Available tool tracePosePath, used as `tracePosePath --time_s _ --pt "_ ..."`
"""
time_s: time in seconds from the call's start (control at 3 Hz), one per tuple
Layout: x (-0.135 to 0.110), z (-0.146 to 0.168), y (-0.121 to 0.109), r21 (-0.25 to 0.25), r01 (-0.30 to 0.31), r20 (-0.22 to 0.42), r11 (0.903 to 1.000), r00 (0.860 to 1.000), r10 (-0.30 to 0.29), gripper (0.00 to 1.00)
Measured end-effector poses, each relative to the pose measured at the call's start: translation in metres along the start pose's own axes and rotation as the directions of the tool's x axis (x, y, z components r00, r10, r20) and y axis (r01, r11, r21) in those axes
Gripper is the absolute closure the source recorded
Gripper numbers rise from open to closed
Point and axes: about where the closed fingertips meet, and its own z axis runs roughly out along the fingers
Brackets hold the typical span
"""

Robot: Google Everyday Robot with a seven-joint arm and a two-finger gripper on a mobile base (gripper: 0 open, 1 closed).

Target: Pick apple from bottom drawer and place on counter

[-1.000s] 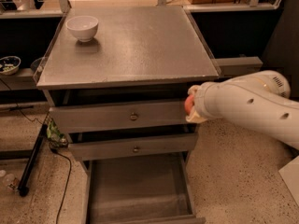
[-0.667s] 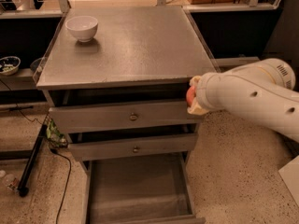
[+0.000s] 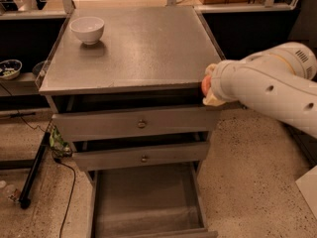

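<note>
The apple [image 3: 205, 86] was already out of the open bottom drawer [image 3: 143, 202], pinched in the hand [image 3: 210, 88] at the front right edge of the bench [image 3: 138, 48], not yet set down.

Counter [image 3: 143, 48]: flat grey speckled top of the metal cabinet, shiny.
On counter: white bowl [image 3: 87, 29], upright, near far-left corner.
Bottom drawer [image 3: 143, 202]: pulled out, bare grey floor.
Gripper [image 3: 208, 87]: just beside counter's front-right corner, clamped around the apple [image 3: 204, 86].
</note>
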Motion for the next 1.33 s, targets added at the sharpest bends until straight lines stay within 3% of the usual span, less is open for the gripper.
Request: tracePosePath --time_s 0.67,1.0,1.33 --pt "0.0 0.007 -0.043 0.038 0.055 -0.022 0.9978 0.998 -0.054 1.0" --pt "-0.007 0.017 -0.08 0.06 0.1 -0.033 0.9931 0.995 -0.099 1.0" --pt "-0.007 0.017 -0.08 0.06 0.1 -0.033 0.9931 0.995 -0.099 1.0"
